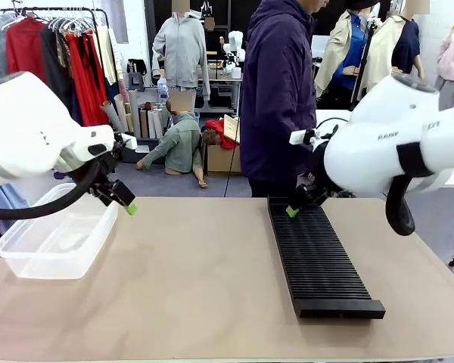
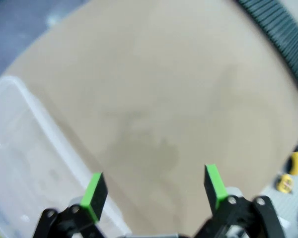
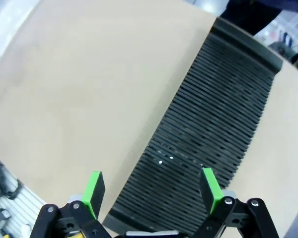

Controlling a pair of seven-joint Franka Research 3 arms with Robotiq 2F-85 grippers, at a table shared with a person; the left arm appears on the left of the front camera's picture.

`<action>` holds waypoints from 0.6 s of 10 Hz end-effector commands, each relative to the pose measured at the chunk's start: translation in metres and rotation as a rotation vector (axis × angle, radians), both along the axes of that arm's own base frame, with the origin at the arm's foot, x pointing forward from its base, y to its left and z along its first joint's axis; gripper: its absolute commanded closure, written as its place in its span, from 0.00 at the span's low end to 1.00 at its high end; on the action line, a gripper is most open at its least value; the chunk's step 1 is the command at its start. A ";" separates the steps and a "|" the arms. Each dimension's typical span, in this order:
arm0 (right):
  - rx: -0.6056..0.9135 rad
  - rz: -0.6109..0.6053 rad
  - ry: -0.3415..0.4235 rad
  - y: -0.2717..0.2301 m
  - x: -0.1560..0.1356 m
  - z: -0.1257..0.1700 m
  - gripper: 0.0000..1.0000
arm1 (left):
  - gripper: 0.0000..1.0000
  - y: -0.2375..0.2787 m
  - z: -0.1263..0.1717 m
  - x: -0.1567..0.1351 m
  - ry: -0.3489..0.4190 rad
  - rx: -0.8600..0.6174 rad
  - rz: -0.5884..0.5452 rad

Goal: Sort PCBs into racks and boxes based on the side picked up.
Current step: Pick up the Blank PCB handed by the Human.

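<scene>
One rack [image 1: 318, 257] lies right of middle on the counter [image 1: 197, 287], long axis running from the person [image 1: 276, 98] toward the robot, tub [image 1: 38, 266] at the left edge; left wrist: left pincer [image 2: 154, 191] spread wide beside the tub; right wrist: right pincer [image 3: 154, 191] spread wide above the rack.

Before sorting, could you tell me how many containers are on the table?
2: the clear tub at the left edge of the table, and the black slotted rack right of centre. None seems hidden.
</scene>
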State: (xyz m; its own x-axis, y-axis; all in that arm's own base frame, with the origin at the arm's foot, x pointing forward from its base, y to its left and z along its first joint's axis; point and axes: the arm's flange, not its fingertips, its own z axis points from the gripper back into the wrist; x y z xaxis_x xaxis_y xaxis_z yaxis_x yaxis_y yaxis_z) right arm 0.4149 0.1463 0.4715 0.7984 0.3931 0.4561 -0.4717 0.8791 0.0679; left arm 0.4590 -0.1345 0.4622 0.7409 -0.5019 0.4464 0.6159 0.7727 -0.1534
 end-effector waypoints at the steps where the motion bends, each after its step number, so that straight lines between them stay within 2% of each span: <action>1: 0.110 0.004 0.052 -0.016 0.005 0.011 0.00 | 0.00 0.025 0.003 0.013 0.079 -0.168 -0.054; 3: 0.348 -0.019 0.072 -0.044 0.010 0.013 0.00 | 0.00 0.055 0.008 0.007 0.139 -0.349 -0.078; 6: 0.572 0.003 0.097 -0.093 0.015 0.011 0.00 | 0.00 0.119 0.008 -0.002 0.160 -0.604 -0.057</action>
State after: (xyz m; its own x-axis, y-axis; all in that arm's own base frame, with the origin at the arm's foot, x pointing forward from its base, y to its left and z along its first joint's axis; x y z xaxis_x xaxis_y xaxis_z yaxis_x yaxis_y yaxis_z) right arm 0.4232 0.0682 0.4897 0.8486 0.1127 0.5169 -0.4098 0.7580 0.5075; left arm 0.4561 -0.0321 0.4737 0.7907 -0.2870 0.5408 0.6015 0.5291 -0.5986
